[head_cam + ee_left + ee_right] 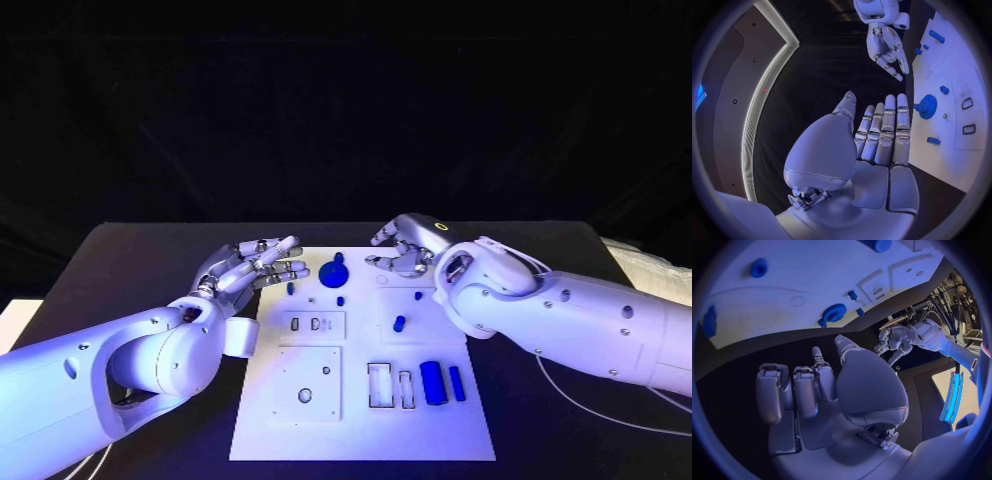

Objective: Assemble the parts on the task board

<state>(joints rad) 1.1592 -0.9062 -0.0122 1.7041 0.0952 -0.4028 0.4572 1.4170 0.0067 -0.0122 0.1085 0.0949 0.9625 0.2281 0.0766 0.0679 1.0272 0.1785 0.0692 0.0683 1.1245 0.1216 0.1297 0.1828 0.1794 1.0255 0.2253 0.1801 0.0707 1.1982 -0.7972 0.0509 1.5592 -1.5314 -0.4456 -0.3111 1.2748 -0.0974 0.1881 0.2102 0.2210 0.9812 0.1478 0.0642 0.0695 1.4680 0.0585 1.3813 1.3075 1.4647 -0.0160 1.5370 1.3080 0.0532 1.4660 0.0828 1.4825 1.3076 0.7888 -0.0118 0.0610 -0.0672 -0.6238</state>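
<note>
The white task board (pixel 361 430) lies in the middle of the black table. A blue gear (pixel 338 272) stands near its far edge, and two blue cylinders (pixel 433 382) lie beside slots at its near right. A small blue peg (pixel 400 323) stands mid-board. My left hand (pixel 260 265) hovers at the board's far left corner, fingers straight and side by side, holding nothing. My right hand (pixel 408 245) hangs over the far edge just right of the gear, fingers apart and angled down, empty. The left wrist view shows the left hand (pixel 879 135), the gear (pixel 927 106) and the right hand (pixel 887 47).
Recessed plates with holes and slots (pixel 310 385) fill the board's left half. A thin white cable (pixel 577 400) trails over the table under my right arm. Pale objects sit at the table's right edge (pixel 642 262) and left edge (pixel 15 320).
</note>
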